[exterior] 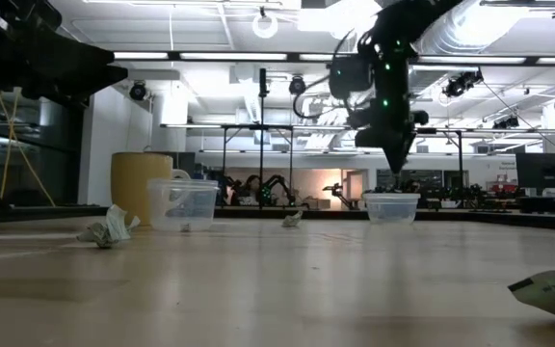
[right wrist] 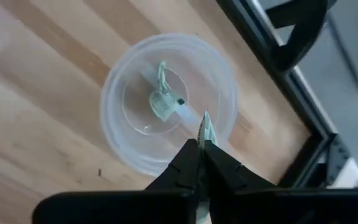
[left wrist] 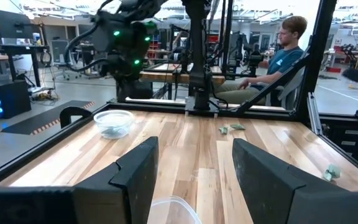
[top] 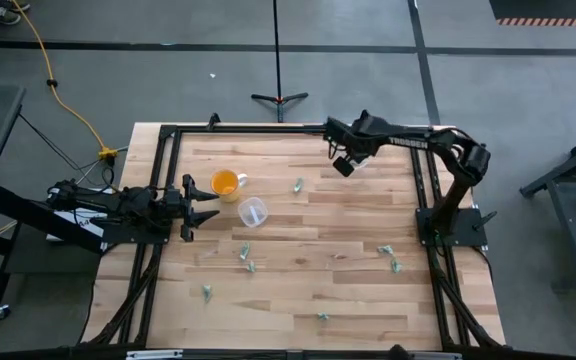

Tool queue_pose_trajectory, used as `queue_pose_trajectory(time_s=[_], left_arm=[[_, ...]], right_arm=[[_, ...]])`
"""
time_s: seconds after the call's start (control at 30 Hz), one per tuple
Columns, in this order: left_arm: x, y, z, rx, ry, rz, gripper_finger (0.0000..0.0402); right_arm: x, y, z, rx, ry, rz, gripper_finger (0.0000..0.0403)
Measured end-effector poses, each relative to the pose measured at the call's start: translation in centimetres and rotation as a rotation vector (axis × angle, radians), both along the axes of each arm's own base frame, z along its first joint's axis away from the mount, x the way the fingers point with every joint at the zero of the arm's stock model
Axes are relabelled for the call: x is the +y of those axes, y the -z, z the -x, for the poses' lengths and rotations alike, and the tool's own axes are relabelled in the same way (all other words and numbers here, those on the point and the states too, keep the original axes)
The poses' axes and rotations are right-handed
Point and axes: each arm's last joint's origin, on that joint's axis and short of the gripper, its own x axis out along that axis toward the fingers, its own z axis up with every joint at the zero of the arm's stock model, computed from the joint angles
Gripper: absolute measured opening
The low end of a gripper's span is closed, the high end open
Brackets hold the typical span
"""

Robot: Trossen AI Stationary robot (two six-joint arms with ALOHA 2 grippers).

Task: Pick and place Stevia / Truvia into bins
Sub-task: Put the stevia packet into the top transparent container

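Above far bin (right wrist: 166,102) holding one packet (right wrist: 162,102): right end effector (right wrist: 202,146) pinching second packet (right wrist: 206,129).

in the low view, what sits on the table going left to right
crumpled packet → orange cup → clear cup → small packet → second clear cup under the right end effector → packet at the right edge

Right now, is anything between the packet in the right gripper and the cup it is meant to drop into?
Nothing visible. The right gripper pinches a packet directly above the open clear cup, which already has one packet lying inside. The cup has no lid and nothing covers its mouth.
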Motion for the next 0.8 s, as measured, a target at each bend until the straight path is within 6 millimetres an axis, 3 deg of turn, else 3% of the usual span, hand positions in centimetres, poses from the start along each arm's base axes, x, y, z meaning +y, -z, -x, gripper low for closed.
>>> queue_pose_trajectory(time_s=[0.17, 0.4, 0.7, 0.8], left_arm=[[0.0, 0.0, 0.0, 0.0, 0.0, 0.0, 0.0241], [0.0, 0.0, 0.0, 0.0, 0.0, 0.0, 0.0241], [0.0, 0.0, 0.0, 0.0, 0.001, 0.0, 0.0241], [0.0, 0.0, 0.0, 0.0, 0.001, 0.0, 0.0241]], right_arm=[[-1.4, 0.9, 0.6, -0.067, 0.008, -0.046, 0.0026], [-1.3, 1.1, 0.1, -0.113, -0.011, -0.048, 0.0056], [0.5, 0.5, -3.2, -0.27, -0.185, 0.04, 0.0151], [1.5, 0.2, -4.9, -0.416, -0.358, -0.029, 0.0178]])
